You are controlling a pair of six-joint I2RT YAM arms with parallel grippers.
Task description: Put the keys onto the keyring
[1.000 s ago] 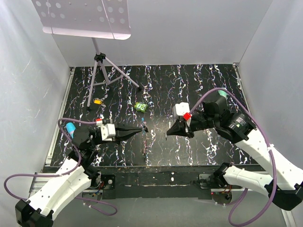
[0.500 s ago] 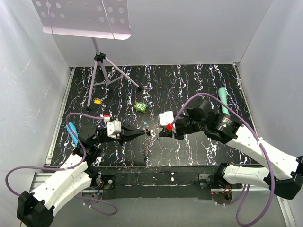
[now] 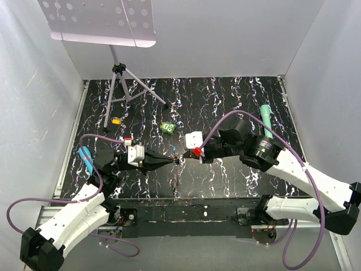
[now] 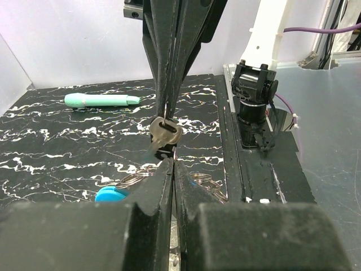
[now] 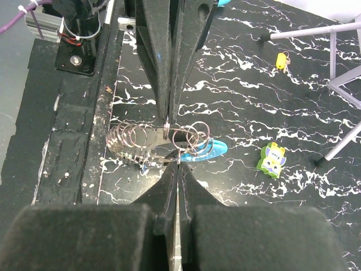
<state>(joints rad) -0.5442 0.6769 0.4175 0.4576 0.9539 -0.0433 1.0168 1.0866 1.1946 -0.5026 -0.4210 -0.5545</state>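
The keyring is a string of thin metal rings with a blue clip, hanging well above the black marbled table. My left gripper and right gripper meet tip to tip over it at the table's near middle. Both are shut, the left pinching a thin ring wire, the right a key. In the left wrist view a small silver key dangles under the right gripper, with rings and the clip beside my own left gripper. A blue fleck shows under the rings.
A teal marker lies at the right. A green lumpy object sits behind the grippers and a small yellow piece at the left. A tripod stand is at the back left, and a blue object by the left arm.
The right gripper has swung left and met the left gripper's tips. The left gripper has edged slightly right. The teal marker, earlier hidden by the right arm, now shows.
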